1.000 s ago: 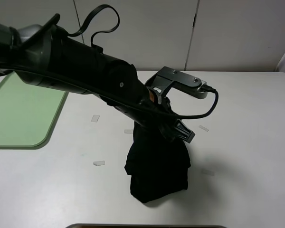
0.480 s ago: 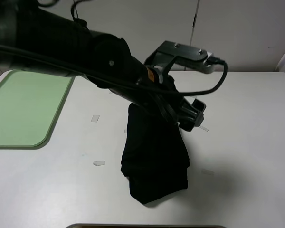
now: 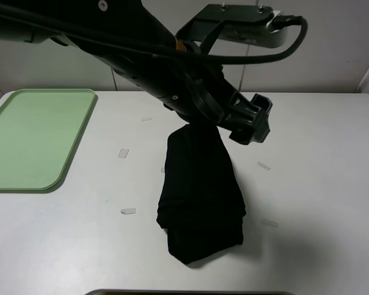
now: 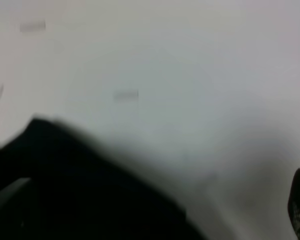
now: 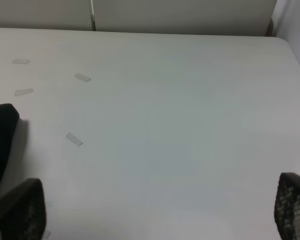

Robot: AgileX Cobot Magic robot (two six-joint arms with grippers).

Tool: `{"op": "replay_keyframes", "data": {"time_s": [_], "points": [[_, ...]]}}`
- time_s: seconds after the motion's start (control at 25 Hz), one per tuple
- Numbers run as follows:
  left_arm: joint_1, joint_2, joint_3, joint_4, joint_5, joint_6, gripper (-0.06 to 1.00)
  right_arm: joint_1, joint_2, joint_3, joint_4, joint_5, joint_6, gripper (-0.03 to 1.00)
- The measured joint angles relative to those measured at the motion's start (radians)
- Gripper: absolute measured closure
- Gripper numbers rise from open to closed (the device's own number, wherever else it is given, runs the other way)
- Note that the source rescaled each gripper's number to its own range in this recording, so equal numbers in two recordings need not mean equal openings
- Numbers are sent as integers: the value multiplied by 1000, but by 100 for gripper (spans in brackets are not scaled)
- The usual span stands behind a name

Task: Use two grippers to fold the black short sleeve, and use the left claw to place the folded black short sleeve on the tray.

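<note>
Black short sleeve [image 3: 200, 190] lying on table below open, empty left gripper [image 3: 230, 126]; tray [image 3: 31, 138] well left of shirt; right gripper [image 5: 155, 220] spread, empty.

Black short sleeve [image 3: 200, 196]: soft matt black cloth, creased in folds. Tray [image 3: 34, 138]: smooth pale green plastic, slight sheen, low rim. Table [image 3: 320, 184]: smooth matt white top. Tape scraps [image 5: 74, 139]: thin translucent strips. Left arm [image 3: 141, 55]: matt black casing, grey metal bracket.
</note>
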Motion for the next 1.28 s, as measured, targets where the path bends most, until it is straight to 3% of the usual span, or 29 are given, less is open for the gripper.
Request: {"op": "replay_keyframes", "data": {"time_s": [0.2,0.44,0.72,1.0,1.28], "points": [[45,5,-2,3,172,-12,-5,0,0,0,0,0,0,-3],[55,96,-1,38,178,-14,-5,0,0,0,0,0,0,-3],[59,227,0,38,79,-14,-5,0,0,0,0,0,0,-3],[59,328,-22,24,-129,0,-5,0,0,0,0,-1,0,-3],[59,435,-103,17,-170,15,-5,0,0,0,0,-1,0,-3]]}}
